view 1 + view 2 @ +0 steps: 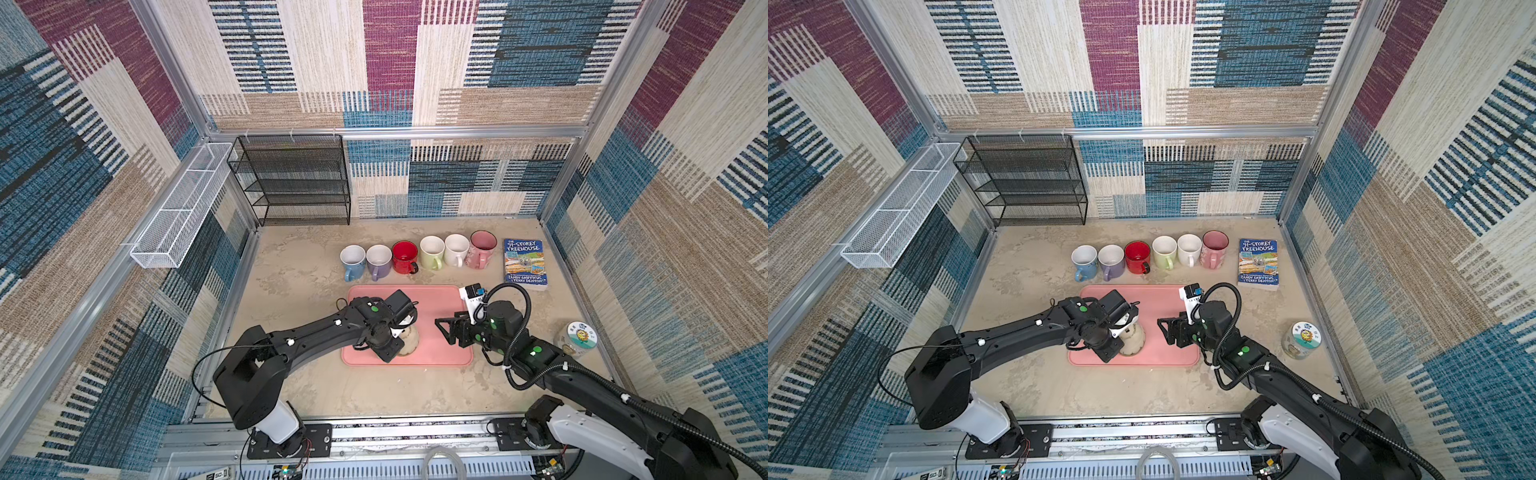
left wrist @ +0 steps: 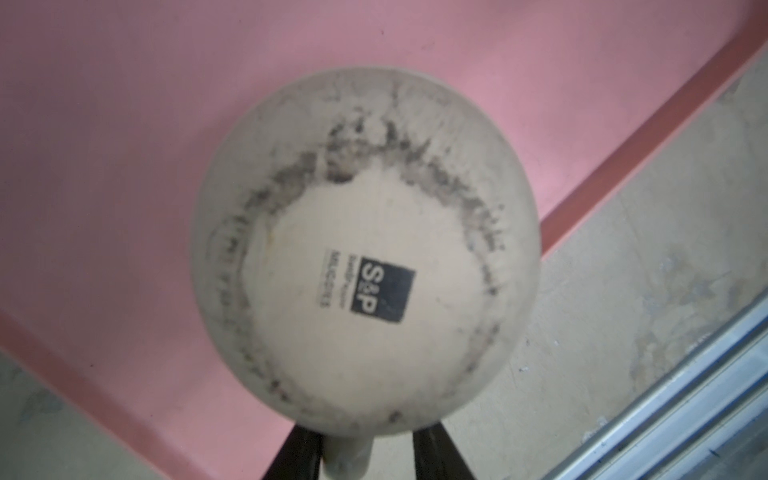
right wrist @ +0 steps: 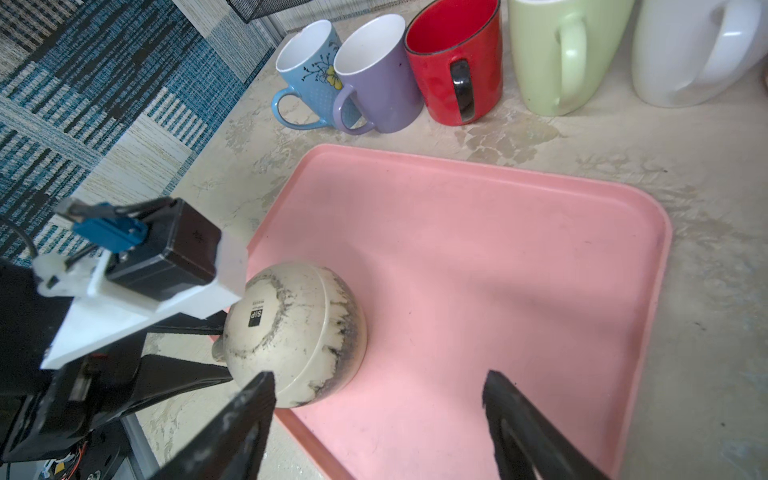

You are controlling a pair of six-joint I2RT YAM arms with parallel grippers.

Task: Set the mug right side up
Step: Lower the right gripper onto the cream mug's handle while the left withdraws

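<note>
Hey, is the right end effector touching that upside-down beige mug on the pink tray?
Apart. In a top view, a strip of bare pink tray shows between the right end effector and the mug.

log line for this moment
mug: upside down on pink tray | left claw: open, astride mug handle | right claw: open, empty, above tray

Cream mug (image 3: 295, 332), dark-streaked: upside down, logo base up, rim on pink tray (image 3: 498, 249) near front edge.

Both arms reach inward; left hand (image 2: 365, 432) jaws narrowly apart, right hand (image 3: 379, 378) jaws wide.
</note>
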